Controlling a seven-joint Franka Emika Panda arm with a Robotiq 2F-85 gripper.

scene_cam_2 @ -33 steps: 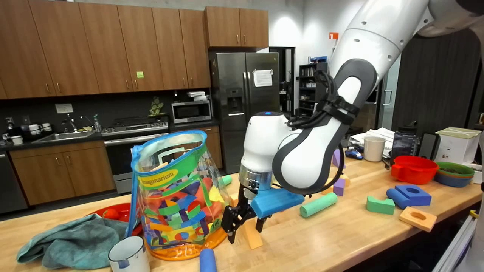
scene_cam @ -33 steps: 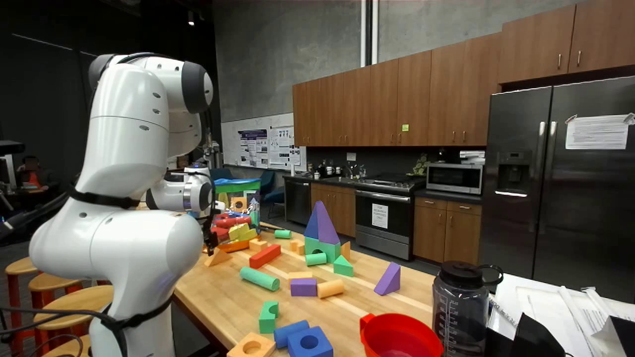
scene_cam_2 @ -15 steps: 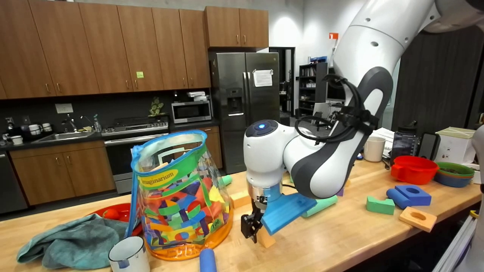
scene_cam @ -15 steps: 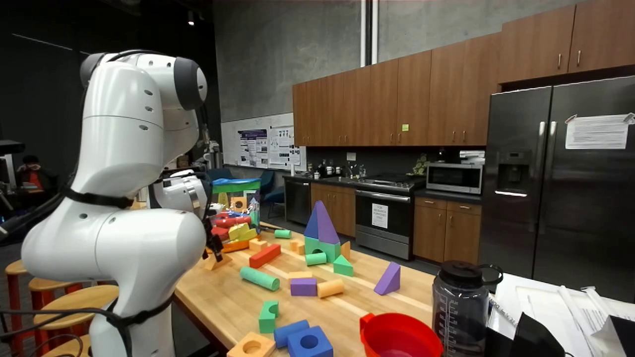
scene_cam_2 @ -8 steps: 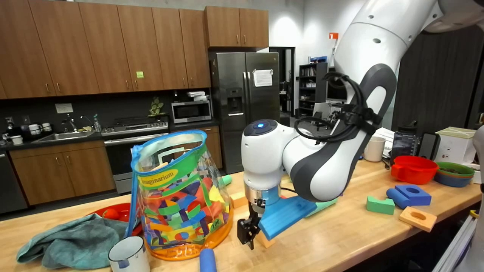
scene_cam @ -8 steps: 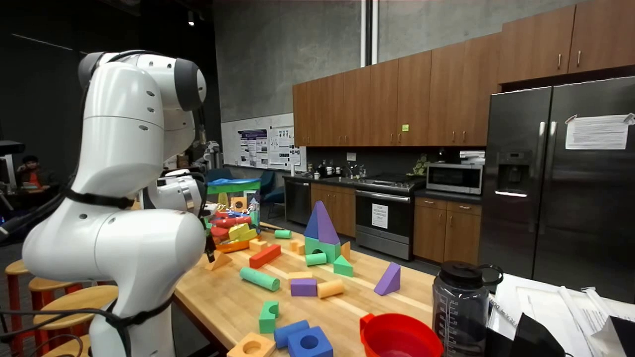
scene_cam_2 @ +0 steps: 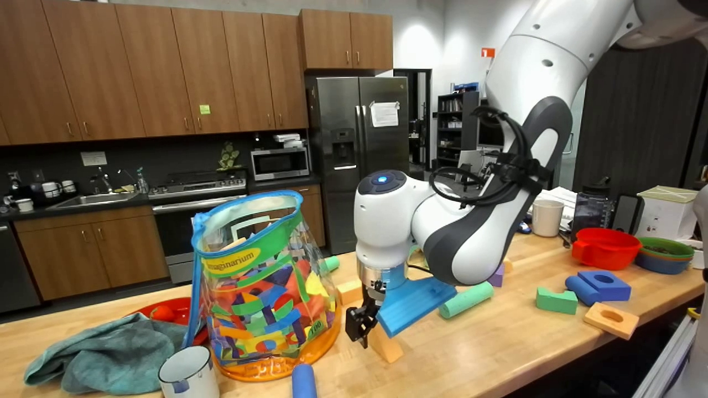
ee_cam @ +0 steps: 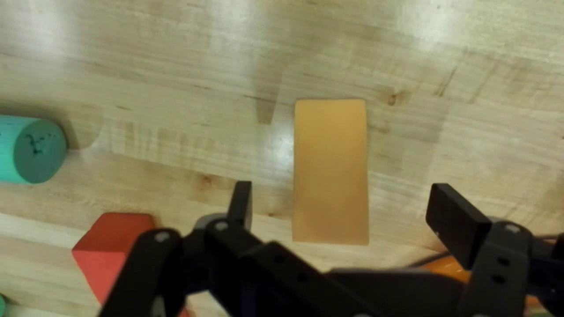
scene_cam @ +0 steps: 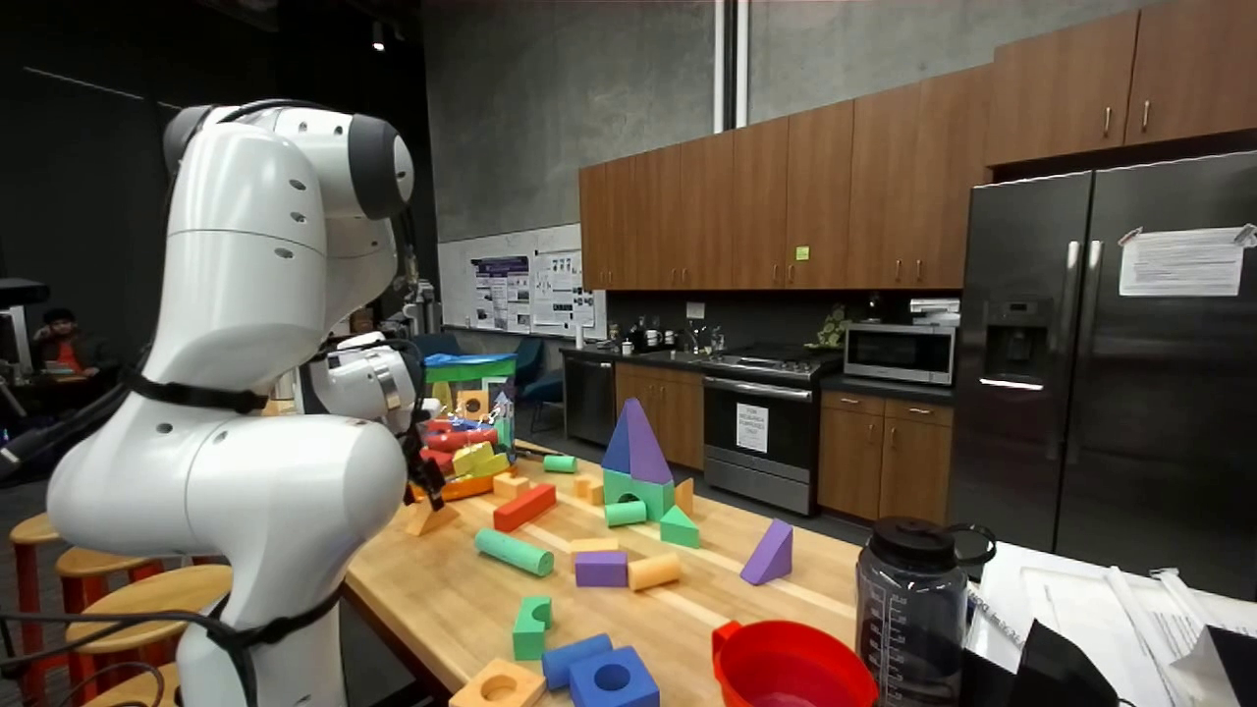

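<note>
Below my gripper an orange wedge-shaped block lies on the wooden table. In the wrist view its rectangular top face sits between the two spread black fingers, with a gap on each side. Nothing is held. An exterior view shows the hand pointing down just above and beside the orange block; the farther finger is hidden behind a flat blue piece on the wrist. Across the scene, the gripper is partly covered by the arm, close to the same orange block.
Beside the hand stands a clear bag of blocks with an orange base. A red block and a green cylinder lie nearby. A blue cylinder and a white mug stand near the bag. Stacked blocks rise farther along.
Since the oldest frames the hand has turned and the orange block has shifted slightly. Over the last half second the hand has moved a little. The fingers stay apart.
</note>
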